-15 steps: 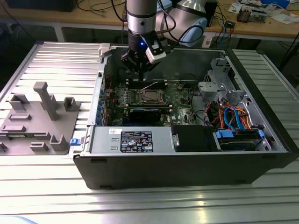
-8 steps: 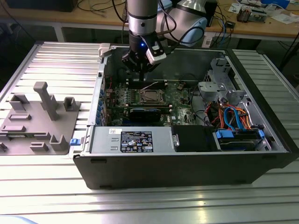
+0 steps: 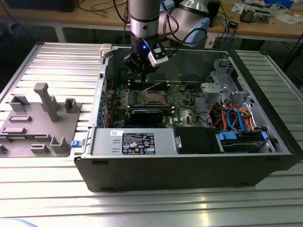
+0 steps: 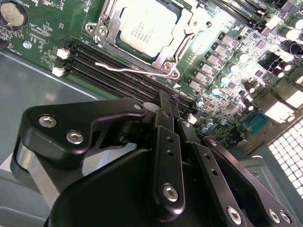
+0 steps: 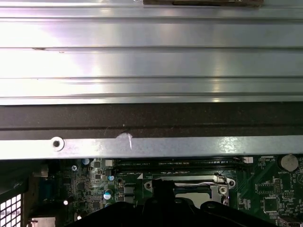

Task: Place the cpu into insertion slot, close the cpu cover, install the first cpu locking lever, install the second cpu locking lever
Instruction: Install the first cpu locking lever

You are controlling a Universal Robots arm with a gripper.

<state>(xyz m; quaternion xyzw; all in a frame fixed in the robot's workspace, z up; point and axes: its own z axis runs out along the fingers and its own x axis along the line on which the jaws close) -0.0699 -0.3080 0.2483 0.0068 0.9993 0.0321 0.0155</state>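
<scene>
Silvery-grey metal on top, faint print across it: one chip (image 4: 147, 29), small, flat and square, seated level in the one socket (image 4: 166, 67) amid green board (image 4: 42, 38). Over its edges, one thin bright cover (image 4: 189, 27), lying flat and closed, cut-out centre open onto the chip's face. Along the socket's edge that faces a bank of long black slots (image 4: 94, 61), one bent wire lever (image 4: 124, 70); hooked down or loose, impossible to tell. One round coin battery (image 4: 12, 13) near the board's edge. Counted across the exterior view from its left: one grey plastic holder tray (image 3: 40, 120) resting on the ribbed aluminium table (image 3: 151, 208); then one open black computer case (image 3: 189, 172), with the board on its floor and the chip near the middle; then, toward the exterior view's right, one bundle of orange and blue cables (image 3: 239, 120) beside a metal drive cage (image 3: 220, 90). Hanging over the board's far edge, behind the socket and apart from the chip, one black gripper (image 3: 142, 66) on one grey arm (image 3: 144, 16). Two fingers (image 4: 166, 142) drawn together at the tips, jaws closed, nothing visible between them.
</scene>
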